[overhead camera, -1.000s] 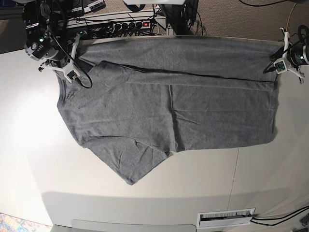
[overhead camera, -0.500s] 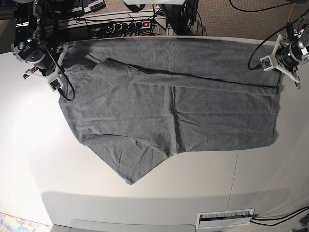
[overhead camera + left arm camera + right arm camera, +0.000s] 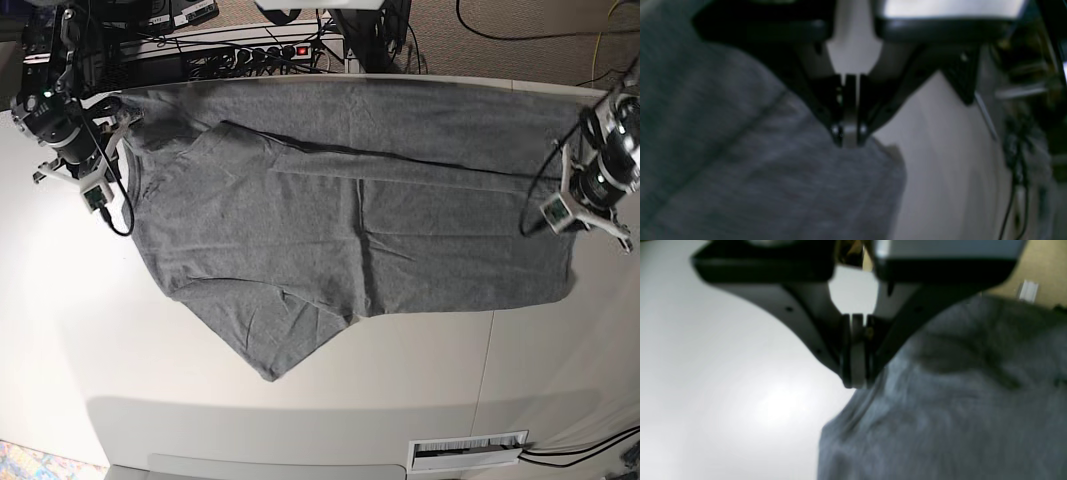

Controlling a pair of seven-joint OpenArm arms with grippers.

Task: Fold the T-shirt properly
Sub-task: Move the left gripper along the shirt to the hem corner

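White tabletop (image 3: 330, 390) fills most of your base view, with a tangle of cables and a power strip (image 3: 262, 52) at its near edge. Your right gripper (image 3: 100, 193) hangs at the tabletop's left side, jaws pressed together with nothing pinched between them; in its wrist view the closed tips sit just off the collar end of the T-shirt (image 3: 350, 220), cloth to one side and bare table to the other. Your left gripper (image 3: 555, 215) is at the right side, jaws likewise pressed together and empty, tips just at the hem edge.

So the shirt lies between your two grippers, its long axis running left to right across the table, collar toward the right arm and hem toward the left arm. Each arm is equally close to its own end.

The shirt itself is heather grey, wrinkled, lying flat against the far edge. Its far long side looks already turned over the body, leaving a straight crease line. One sleeve (image 3: 270, 345) sticks out toward the near edge, unfolded; my guess is that needs tucking next.
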